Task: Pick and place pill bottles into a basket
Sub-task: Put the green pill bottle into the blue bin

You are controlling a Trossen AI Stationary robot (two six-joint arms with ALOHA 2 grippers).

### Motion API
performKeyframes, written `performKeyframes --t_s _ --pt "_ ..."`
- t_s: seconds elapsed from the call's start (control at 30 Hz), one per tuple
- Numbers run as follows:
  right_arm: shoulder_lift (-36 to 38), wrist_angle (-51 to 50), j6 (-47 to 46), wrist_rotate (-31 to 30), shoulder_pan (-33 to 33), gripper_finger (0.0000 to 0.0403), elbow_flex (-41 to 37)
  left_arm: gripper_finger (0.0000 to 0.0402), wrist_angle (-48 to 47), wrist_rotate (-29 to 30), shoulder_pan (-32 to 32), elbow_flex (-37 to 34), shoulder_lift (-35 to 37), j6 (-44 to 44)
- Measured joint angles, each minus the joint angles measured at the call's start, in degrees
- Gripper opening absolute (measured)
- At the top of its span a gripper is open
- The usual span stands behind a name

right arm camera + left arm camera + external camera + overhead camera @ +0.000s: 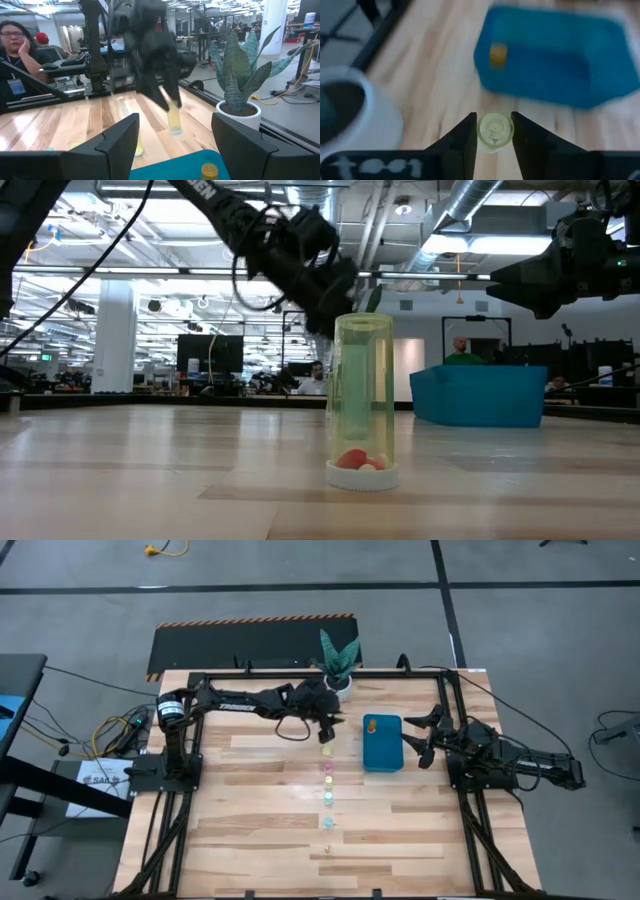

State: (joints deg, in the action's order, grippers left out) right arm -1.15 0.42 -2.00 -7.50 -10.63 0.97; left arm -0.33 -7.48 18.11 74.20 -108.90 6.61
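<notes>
A line of pill bottles (328,787) stands upright on the table (250,830). At its far end the left gripper (493,141) clamps a yellow bottle (495,131), long axis vertical. Beyond, the basket (382,743) holds an orange bottle (371,725), visible only from above and from the wrists. The right gripper (175,145) hovers spread beside the basket.

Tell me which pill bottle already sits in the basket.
The orange bottle, alone inside the teal basket. The others stand in a line on the table, the yellow one at its end between the left gripper fingers.

Grey floor (90,600) — open office, ceiling lights (455,243), desks w/ monitors (208,352).
</notes>
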Motion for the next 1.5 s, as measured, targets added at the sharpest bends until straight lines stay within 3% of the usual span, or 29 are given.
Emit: performKeyframes --t_s 0.23,0.57,1.03,1.5 --pt "0.0 0.0 0.0 0.0 0.0 0.0244 0.0 0.0093 0.1 -2.4 -3.4 6.7 0.0 1.6" --pt "0.0 0.0 0.0 0.0 0.0 0.0244 0.0 0.0086 4.4 -2.9 -7.0 7.6 -2.3 2.3" --pt "-0.5 0.0 0.0 0.0 0.0 0.0244 0.0 0.0092 -17.7 -0.7 -7.2 34.6 -20.9 7.7" --pt "-0.7 0.0 0.0 0.0 0.0 0.0244 0.0 0.0093 -18.5 -0.9 -7.0 35.8 -24.2 6.9"
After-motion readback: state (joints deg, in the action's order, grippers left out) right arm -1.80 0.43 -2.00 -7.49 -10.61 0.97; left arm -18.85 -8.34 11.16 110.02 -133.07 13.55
